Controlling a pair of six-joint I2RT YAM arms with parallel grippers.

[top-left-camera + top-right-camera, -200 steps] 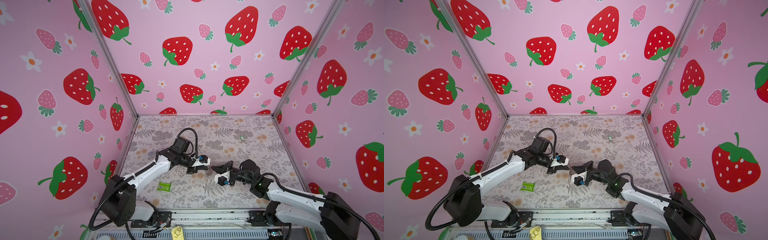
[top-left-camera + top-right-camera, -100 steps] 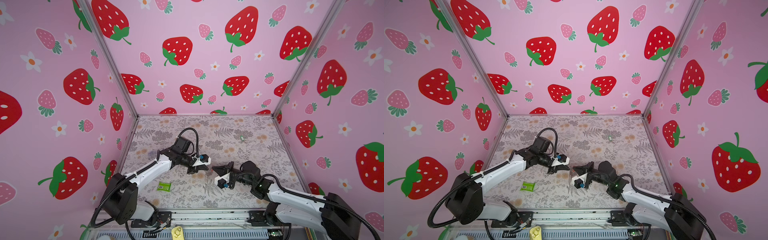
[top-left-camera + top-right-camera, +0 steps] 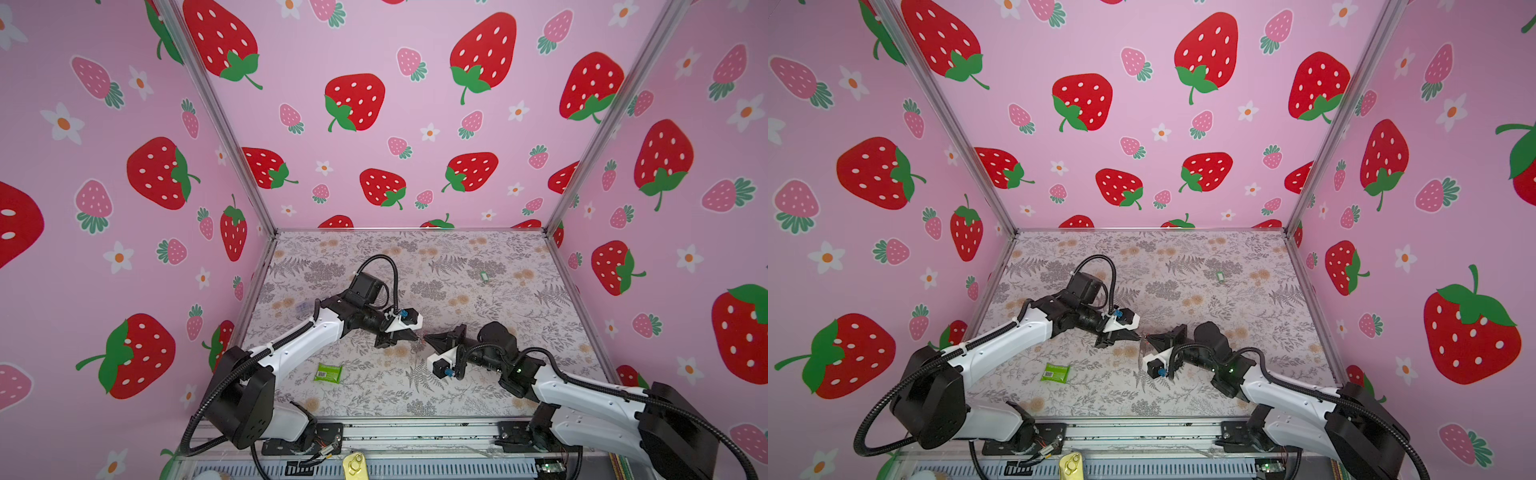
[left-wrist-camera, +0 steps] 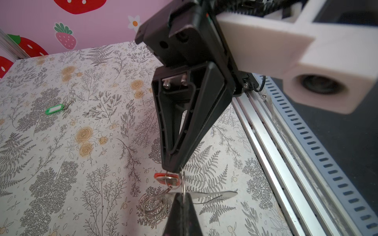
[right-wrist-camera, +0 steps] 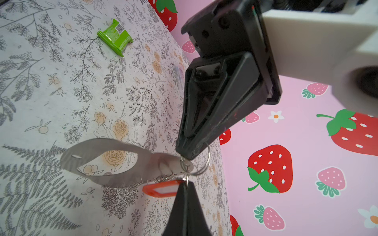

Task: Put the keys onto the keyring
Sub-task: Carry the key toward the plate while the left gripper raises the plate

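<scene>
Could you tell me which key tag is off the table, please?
The red-orange key tag: it hangs in the air, while the green key tag lies on the table.

Robot test cell: strawberry-print walls [image 3: 374, 50] on aluminium posts [image 3: 218, 120], floral-print tabletop [image 3: 519, 299], left arm [image 3: 303, 343] and right arm [image 3: 590, 392] mounted on a front rail [image 3: 415, 434].

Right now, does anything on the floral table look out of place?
Yes. A bright green plastic packet with a white barcode label lies on the floral table, unrelated to keys. The small green plastic key tag lies alone toward the back right.
</scene>
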